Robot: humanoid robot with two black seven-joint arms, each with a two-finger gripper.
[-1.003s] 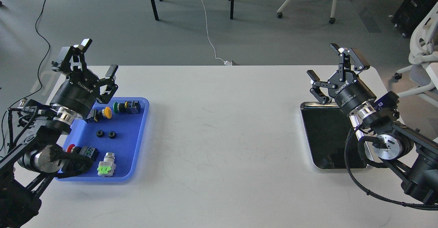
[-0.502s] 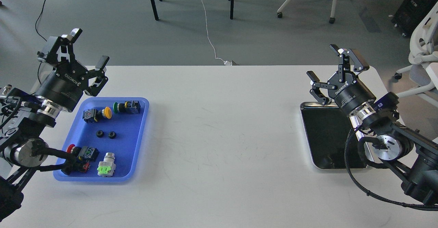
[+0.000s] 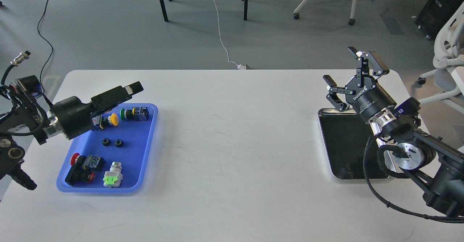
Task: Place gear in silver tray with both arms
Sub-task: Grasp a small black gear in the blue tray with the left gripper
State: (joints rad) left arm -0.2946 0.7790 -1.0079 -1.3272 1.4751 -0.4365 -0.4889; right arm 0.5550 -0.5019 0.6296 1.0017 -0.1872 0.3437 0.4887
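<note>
Two small black gears (image 3: pixel 106 142) (image 3: pixel 119 143) lie side by side in the middle of the blue tray (image 3: pixel 143 151) at the left. The silver tray (image 3: pixel 340 144) lies at the right with nothing showing in it. My left gripper (image 3: pixel 132 88) is turned side-on and held high over the blue tray's far left corner, pointing right, above and behind the gears; its fingers overlap, so the gap does not show. My right gripper (image 3: pixel 348 68) is open and empty, held above the silver tray's far edge.
The blue tray also holds a yellow push button (image 3: pixel 108 120), a green one (image 3: pixel 134 113), a red one (image 3: pixel 81 162) and a silver-green part (image 3: pixel 113 176). Bare white tabletop (image 3: pixel 235 136) lies between the trays. Chairs and cables are on the floor behind.
My left arm has turned and rolled, so its gripper went from upright and open behind the blue tray to lying side-on over the tray's far corner. The right gripper barely moved.
</note>
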